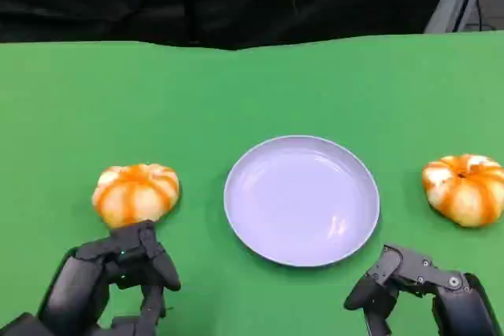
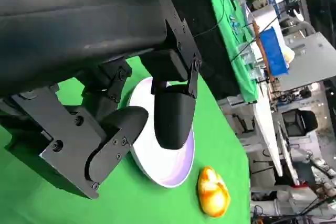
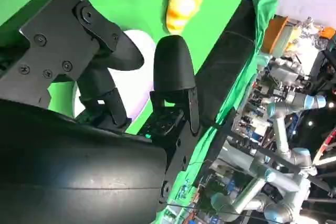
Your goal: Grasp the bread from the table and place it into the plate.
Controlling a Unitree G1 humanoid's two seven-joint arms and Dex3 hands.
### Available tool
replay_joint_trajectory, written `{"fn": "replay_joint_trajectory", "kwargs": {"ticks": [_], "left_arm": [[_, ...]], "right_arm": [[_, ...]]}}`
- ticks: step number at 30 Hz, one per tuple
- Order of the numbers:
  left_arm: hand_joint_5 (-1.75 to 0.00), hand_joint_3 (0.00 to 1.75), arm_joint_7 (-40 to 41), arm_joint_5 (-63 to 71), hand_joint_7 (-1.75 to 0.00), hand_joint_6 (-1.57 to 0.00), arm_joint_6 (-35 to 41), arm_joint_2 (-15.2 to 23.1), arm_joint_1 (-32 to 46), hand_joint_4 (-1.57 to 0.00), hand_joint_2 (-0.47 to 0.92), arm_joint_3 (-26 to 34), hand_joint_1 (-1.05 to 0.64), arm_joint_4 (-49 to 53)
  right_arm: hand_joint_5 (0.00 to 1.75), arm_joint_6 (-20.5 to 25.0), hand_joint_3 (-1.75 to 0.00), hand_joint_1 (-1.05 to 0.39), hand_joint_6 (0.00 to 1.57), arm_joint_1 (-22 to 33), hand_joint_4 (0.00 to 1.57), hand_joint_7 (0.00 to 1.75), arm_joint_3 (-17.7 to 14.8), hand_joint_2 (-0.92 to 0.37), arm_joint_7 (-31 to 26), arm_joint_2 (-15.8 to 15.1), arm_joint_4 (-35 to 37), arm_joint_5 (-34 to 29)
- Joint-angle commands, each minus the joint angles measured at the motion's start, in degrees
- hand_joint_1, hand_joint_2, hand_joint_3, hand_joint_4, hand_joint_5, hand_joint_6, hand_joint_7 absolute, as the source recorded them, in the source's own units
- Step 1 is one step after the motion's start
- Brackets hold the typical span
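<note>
Both hands held low and empty, left hand (image 1: 118,277) and right hand (image 1: 417,289) with fingers apart, orange-striped round bread (image 1: 135,193) beside white plate (image 1: 302,199), second bread (image 1: 466,188) seen beyond the plate from the left wrist.

Orange-striped breads (image 1: 136,193), lavender plate (image 1: 246,164), green table (image 1: 252,92).

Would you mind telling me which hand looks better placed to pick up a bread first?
Probably the left hand: its fingers sit just short of the left bread. The right hand lies further from the right bread, near the plate.
</note>
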Motion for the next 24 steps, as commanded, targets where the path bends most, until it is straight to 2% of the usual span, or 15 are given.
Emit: {"fn": "replay_joint_trajectory", "kwargs": {"ticks": [1,19,21,23,24], "left_arm": [[-1.71,1.54,0.08,-0.07,-1.54,-0.85,0.05,0.65,-0.38,-0.87,0.27,0.2,-0.02,0.26],[-1.7,1.53,0.3,1.03,-1.52,-0.84,-3.44,1.11,-1.79,-0.86,0.27,0.51,0.02,3.42],[-1.43,1.29,0.83,1.97,-1.19,-0.78,-5.2,1.32,-2.65,-0.79,0.39,0.93,0.02,4.92],[-1.35,1.21,1.25,2.57,-1.09,-0.78,-5.84,1.38,-3.28,-0.78,0.43,1.28,0.02,5.68],[-1.29,1.1,1.46,2.87,-0.99,-0.77,-5.96,1.41,-3.55,-0.76,0.48,1.45,-0.02,5.9]], "right_arm": [[1.6,-0.67,-1.4,-0.01,0.84,-0.19,0.84,1.32,-0.71,-0.27,-0.25,-0.41,0.48,0.52],[1.6,-1.0,-1.42,0.02,0.85,-0.61,0.85,1.31,-0.78,-0.26,-0.42,-0.26,1.47,0.31],[1.61,-0.94,-1.42,0.01,0.84,-0.78,0.84,1.32,-0.75,-0.26,-0.37,-0.26,1.78,0.31],[1.61,-0.82,-1.41,0.01,0.84,-0.95,0.84,1.32,-0.78,-0.26,-0.37,-0.24,1.9,0.27],[1.61,-0.75,-1.41,0.01,0.84,-1.04,0.84,1.32,-0.81,-0.26,-0.38,-0.22,1.92,0.24]]}}
